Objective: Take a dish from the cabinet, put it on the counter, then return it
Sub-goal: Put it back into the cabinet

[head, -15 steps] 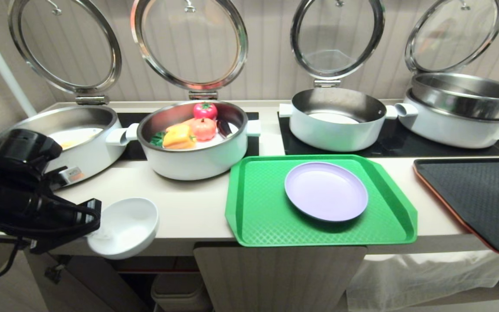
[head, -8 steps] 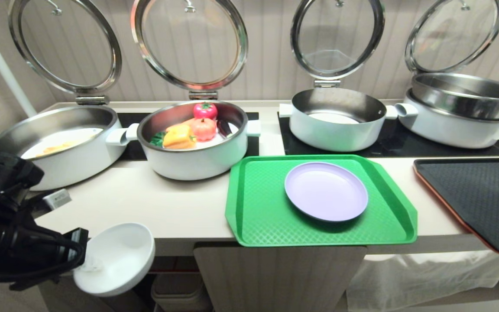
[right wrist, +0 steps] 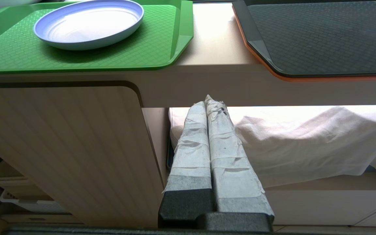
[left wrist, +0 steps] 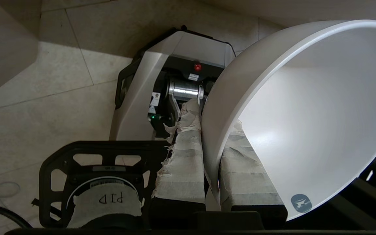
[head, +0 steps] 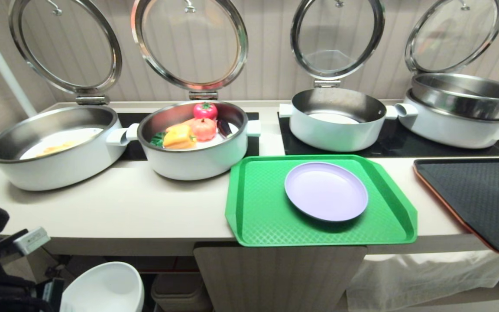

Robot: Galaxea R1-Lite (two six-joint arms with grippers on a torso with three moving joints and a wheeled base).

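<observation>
Head view: the long beige counter [head: 137,212] is seen from above, with the cabinet front below its edge.
Left gripper [left wrist: 211,137]: seen low at the left corner of the head view, below the counter's front edge; its tape-wrapped fingers [left wrist: 183,156] are pinched on the rim of the white bowl [head: 104,288], one finger outside the wall and one inside.
White bowl: held off the counter, in front of the open part of the cabinet [head: 275,277]; in the left wrist view it is tilted on edge, its hollow turned away from the outer finger, with the tiled floor [left wrist: 44,107] and the robot's base [left wrist: 175,75] behind it.
Right gripper [right wrist: 212,104]: parked in front of the cabinet, under the counter edge; its two taped fingers are pressed together with nothing between them.
Cabinet: a fluted, round-cornered door [right wrist: 67,153] is seen closed under the green tray [head: 258,216]; a white cloth [right wrist: 305,140] lies in the open space to its right.
Green tray: set on the counter, overhanging the front edge slightly, with a lilac plate [head: 326,190] on it.
Black tray [head: 479,199]: at the right end of the counter, apart from the green tray.
Pots: four white steel-lined pots [head: 54,151] stand along the back with their glass lids [head: 189,43] raised; the second pot from the left [head: 193,147] holds toy vegetables [head: 189,128].
</observation>
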